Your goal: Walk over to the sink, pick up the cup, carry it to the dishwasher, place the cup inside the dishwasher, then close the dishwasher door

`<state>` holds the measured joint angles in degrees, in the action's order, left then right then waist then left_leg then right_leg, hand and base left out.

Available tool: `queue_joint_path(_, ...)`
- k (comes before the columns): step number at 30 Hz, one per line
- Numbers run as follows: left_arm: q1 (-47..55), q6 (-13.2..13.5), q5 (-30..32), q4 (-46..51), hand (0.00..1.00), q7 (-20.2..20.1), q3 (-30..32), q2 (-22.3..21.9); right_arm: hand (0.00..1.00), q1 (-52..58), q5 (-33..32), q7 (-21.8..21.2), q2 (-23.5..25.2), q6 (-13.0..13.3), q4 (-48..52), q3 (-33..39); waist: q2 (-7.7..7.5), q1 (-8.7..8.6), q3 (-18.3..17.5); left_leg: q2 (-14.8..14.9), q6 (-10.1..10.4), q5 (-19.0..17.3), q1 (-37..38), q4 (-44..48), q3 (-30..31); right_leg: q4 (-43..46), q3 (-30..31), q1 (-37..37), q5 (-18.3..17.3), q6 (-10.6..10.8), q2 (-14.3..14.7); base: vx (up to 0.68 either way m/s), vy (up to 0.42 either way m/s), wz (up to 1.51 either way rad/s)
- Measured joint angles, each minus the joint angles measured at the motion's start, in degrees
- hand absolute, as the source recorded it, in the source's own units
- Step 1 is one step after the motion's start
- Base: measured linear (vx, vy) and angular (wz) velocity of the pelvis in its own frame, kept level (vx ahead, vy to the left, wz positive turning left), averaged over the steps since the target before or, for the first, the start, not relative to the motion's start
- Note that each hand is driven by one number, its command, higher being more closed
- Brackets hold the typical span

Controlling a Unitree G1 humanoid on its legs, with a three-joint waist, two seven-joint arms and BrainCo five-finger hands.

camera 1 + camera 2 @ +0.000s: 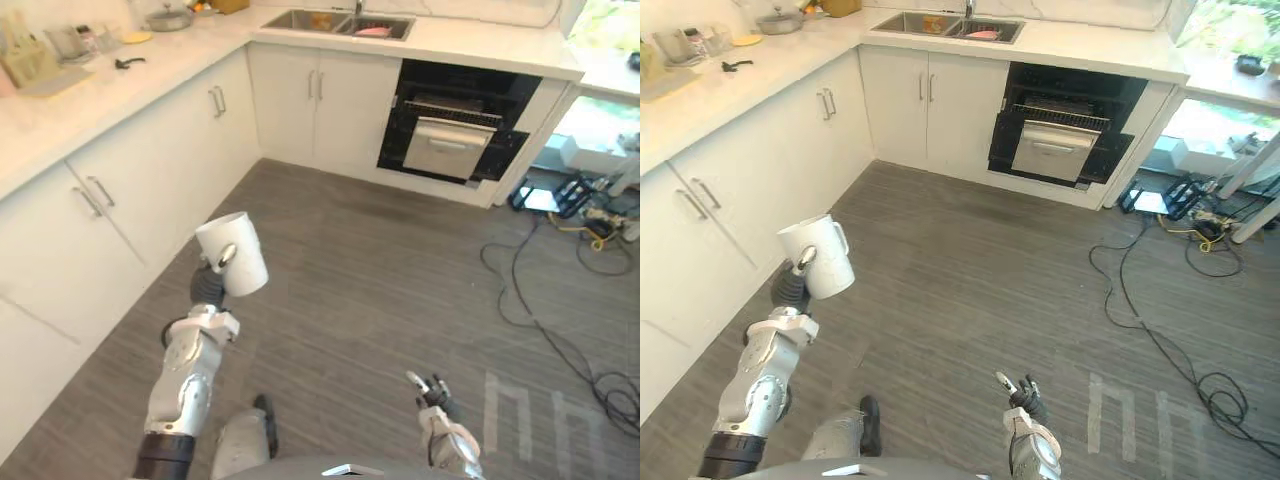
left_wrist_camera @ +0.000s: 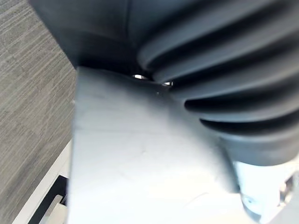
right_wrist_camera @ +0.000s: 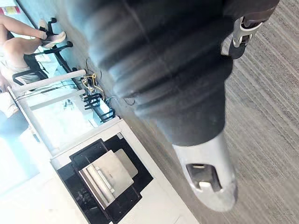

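Holding up the white cup (image 1: 236,250), clamped in the left hand (image 1: 207,287).
Curled round the cup (tipped a little); right hand (image 1: 432,388) lower down, loose and spread, with the dishwasher (image 1: 452,140) far ahead of both hands.

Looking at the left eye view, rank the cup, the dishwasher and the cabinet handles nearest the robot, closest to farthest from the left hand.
1. Cup: held in the left hand.
2. Cabinet handles: off to its left, a little ahead.
3. Dishwasher: open, far ahead and to the right.
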<state>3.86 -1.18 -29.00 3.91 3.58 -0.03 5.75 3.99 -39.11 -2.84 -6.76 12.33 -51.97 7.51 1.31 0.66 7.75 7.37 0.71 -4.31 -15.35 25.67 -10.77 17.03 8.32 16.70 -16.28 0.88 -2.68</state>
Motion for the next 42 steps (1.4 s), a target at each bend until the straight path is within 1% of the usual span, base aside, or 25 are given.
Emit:
queue_joint_path(2,0.64,0.04,0.39,0.7,1.0,-0.29,1.18,0.5,0.0,1.9,0.04,1.72,0.09,-2.44,1.74,-0.48,-1.97,0.04,-0.77,-1.65,-0.91,-2.27,3.02,-0.81,-1.87,10.74,0.0,-4.04,2.12,4.17,-1.63,0.45,0.203,-0.18)
queue_joint_path(3,0.79,0.04,1.45,2.26,1.0,-0.72,1.68,0.56,0.0,1.87,0.01,2.56,0.6,-3.53,1.85,-0.52,-2.97,-0.08,-0.51,-3.09,-1.34,-2.96,6.14,-3.26,-3.08,19.28,-1.74,-7.63,6.04,14.48,-3.74,0.41,0.165,-0.29)
queue_joint_path(4,0.95,0.04,2.4,4.09,1.0,-1.43,2.13,1.25,0.0,1.99,0.08,3.18,1.63,-4.06,1.88,-0.5,-4.07,-0.1,-0.45,-5.01,-1.72,-3.39,10.05,-6.63,-4.12,27.51,-3.76,-11.58,11.99,16.17,-6.36,0.39,0.16,-0.34)
queue_joint_path(6,0.6,0.1,3.69,6.45,1.0,-1.47,2.15,1.78,0.0,2.42,0.75,3.32,3.27,-4.08,1.89,-0.61,-5.03,-0.87,0.29,-7.63,-2.52,-4.04,16.17,-10.97,-5.06,40.55,-8.0,-17.62,12.75,15.17,-11.24,0.37,0.116,-0.32)
queue_joint_path(9,-0.29,0.14,4.34,6.41,1.0,-1.19,-1.09,2.24,0.0,4.66,1.08,3.34,4.25,-3.48,4.58,-0.59,-2.98,-3.52,0.96,-7.74,-3.17,-5.81,23.99,-15.05,-3.43,43.35,-16.35,-26.4,4.1,7.34,-11.78,0.39,0.038,0.04)
queue_joint_path(12,-2.72,0.2,4.33,4.75,1.0,-1.25,-5.1,2.16,0.0,8.54,1.2,3.3,4.26,-2.39,9.08,-0.07,-1.25,-5.76,1.66,-5.76,-1.8,-8.37,27.86,-16.1,-1.77,22.26,-19.53,-32.43,4.89,5.66,-9.86,0.39,-0.067,0.4)
queue_joint_path(14,-4.25,0.2,4.31,2.46,1.0,-1.17,-5.85,2.27,0.0,11.78,1.24,2.53,4.78,-1.74,10.49,0.66,-1.06,-5.8,1.84,-3.83,1.06,-12.19,31.36,-15.15,-1.53,-4.9,-21.6,-32.81,14.14,6.92,-9.0,0.51,-0.159,0.22)
queue_joint_path(17,-2.2,0.51,4.36,1.82,1.0,-1.35,-5.98,2.07,0.0,15.88,1.3,1.05,5.07,-0.27,10.96,0.62,-2.26,-6.26,0.23,-1.97,3.81,-19.19,37.96,-13.88,-0.8,-5.51,-20.74,-32.2,10.87,6.69,-8.63,0.64,-0.262,0.17)
queue_joint_path(18,-0.52,0.83,4.44,1.51,1.0,-1.22,-5.96,0.18,0.0,16.23,1.29,0.73,3.93,-0.15,12.81,0.69,0.5,-6.14,-0.34,0.9,3.23,-20.6,40.21,-13.01,-1.76,-0.62,-19.76,-33.39,14.89,6.43,-5.43,0.89,-0.342,-0.04)
queue_joint_path(20,0.3,1.2,4.45,1.53,1.0,-1.0,-6.88,-1.55,0.0,16.04,1.29,0.68,3.61,0.34,16.73,1.05,2.68,-6.27,-0.95,3.89,1.54,-18.16,38.11,-4.67,-3.43,2.45,-19.63,-33.73,16.98,3.71,-3.3,0.73,-0.313,-0.21)
queue_joint_path(21,0.37,1.38,4.52,1.69,1.0,-0.24,-7.24,-2.66,0.0,16.05,1.42,0.65,4.11,0.19,20.27,1.3,3.23,-5.98,-0.81,6.4,-0.57,-13.64,35.2,4.9,-4.54,3.09,-20.27,-32.02,18.45,1.32,-2.4,0.66,-0.358,-0.2)
queue_joint_path(22,0.34,1.78,4.55,2.02,1.0,0.07,-7.37,-4.25,0.0,16.0,2.71,0.56,4.44,0.07,23.17,1.8,3.9,-5.9,0.09,10.52,-0.51,-4.4,31.26,15.94,-4.62,2.91,-21.19,-28.85,17.51,-0.55,-0.67,0.65,-0.335,-0.12)
queue_joint_path(24,0.52,1.78,4.5,2.29,1.0,0.57,-7.59,-5.78,0.0,15.87,5.06,0.37,3.9,0.05,24.66,2.37,5.24,-5.55,-0.34,16.56,1.07,7.96,23.42,30.2,-2.1,-1.07,-22.09,-22.79,14.96,-1.82,2.48,0.67,-0.229,0.05)
queue_joint_path(27,0.31,1.74,4.33,2.22,1.0,0.62,-6.08,-5.49,0.0,14.12,5.33,0.2,3.12,1.17,24.5,4.69,3.5,-5.24,0.62,17.66,-0.7,-1.76,11.24,38.42,-5.2,-8.27,-23.49,-12.21,12.96,-3.65,2.85,0.66,-0.197,0.17)
queue_joint_path(29,0.36,1.73,4.33,2.23,1.0,0.57,-5.08,-5.16,0.0,12.74,3.81,-0.09,2.03,1.67,24.35,4.94,2.71,-3.81,0.55,14.8,0.23,-6.25,7.84,26.71,-9.19,-10.5,-23.38,-8.6,12.26,-3.09,2.0,0.55,-0.12,-0.06)
queue_joint_path(30,0.36,1.66,4.34,2.3,1.0,0.65,-4.86,-5.05,0.0,10.9,3.31,-0.27,1.28,2.18,24.38,4.89,2.3,-3.65,0.46,10.23,1.36,-6.73,6.5,12.47,-9.98,-11.91,-23.17,-6.83,11.87,-2.6,0.87,0.65,-0.036,-0.17)
queue_joint_path(31,0.7,1.61,4.35,2.71,1.0,0.69,-4.99,-5.22,0.0,9.62,3.15,-0.27,0.79,2.98,24.79,4.79,2.33,-3.47,0.35,5.42,3.52,-3.79,6.23,-5.27,-9.44,-13.04,-22.37,-6.0,11.46,-1.97,-0.08,0.65,0.001,-0.24)
queue_joint_path(32,1.37,1.48,4.35,3.97,1.0,0.69,-5.14,-5.26,0.0,8.77,2.94,-0.22,0.3,3.6,25.77,4.63,3.18,-3.32,-0.05,4.14,5.48,-1.86,4.84,-13.94,-8.64,-14.3,-21.57,-5.64,11.17,-1.55,0.28,0.5,0.078,-0.3)
queue_joint_path(35,1.82,1.53,4.31,5.53,1.0,-0.28,-4.66,-5.05,0.0,7.37,2.7,0.14,-0.48,4.95,26.61,3.98,4.55,-2.33,0.04,4.68,6.03,-0.28,0.51,-16.05,-8.01,-15.97,-19.79,-1.65,7.92,0.89,1.66,0.45,0.15,-0.34)
queue_joint_path(36,2.28,1.89,4.28,5.07,1.0,-0.72,-4.15,-4.35,0.0,7.34,2.13,0.52,-0.38,4.96,26.31,3.43,4.12,-1.72,0.0,4.08,4.83,4.48,2.15,-14.54,-6.72,-15.15,-18.25,0.35,6.16,1.36,0.94,0.55,0.215,-0.57)
queue_joint_path(37,2.8,2.24,4.27,4.66,1.0,-1.02,-3.5,-3.95,0.0,7.27,1.52,0.51,-0.51,4.97,26.4,2.35,3.17,-1.31,-0.1,3.4,4.57,5.21,3.1,-12.37,-5.92,-12.99,-17.21,1.0,4.69,0.62,0.13,0.61,0.24,-0.59)
queue_joint_path(38,3.0,2.39,4.2,4.43,1.0,-1.45,-2.3,-3.54,0.0,6.81,1.14,0.49,-0.82,4.82,27.19,1.61,2.74,-1.4,-0.1,2.78,2.56,3.99,3.35,-8.05,-4.53,-5.73,-16.22,-0.63,3.65,-0.83,-1.24,0.59,0.253,-0.41)
queue_joint_path(40,3.04,2.41,4.21,4.43,1.0,-1.6,-1.36,-3.14,0.0,6.66,1.14,0.77,-0.13,3.92,29.17,1.55,1.06,-1.18,-0.91,1.13,0.48,3.04,5.3,-8.09,-5.28,4.27,-15.41,-4.48,3.0,0.27,-3.65,0.48,0.23,-0.29)
queue_joint_path(41,2.77,2.44,4.21,4.45,1.0,-1.86,-0.84,-2.69,0.0,6.38,1.13,0.91,0.86,3.46,30.81,1.55,-0.91,-1.41,-1.13,-0.68,-0.54,2.39,7.37,-9.21,-6.27,12.27,-15.52,-7.43,3.03,4.44,-6.66,0.48,0.179,-0.25)
queue_joint_path(42,2.4,2.45,4.28,4.46,1.0,-1.99,-0.13,-2.0,0.0,5.73,1.13,0.89,2.49,3.28,32.85,1.42,-3.53,-1.76,-0.59,-3.45,-1.8,0.82,10.93,-10.4,-7.48,23.76,-15.35,-11.55,6.09,14.59,-11.42,0.49,0.126,-0.25)
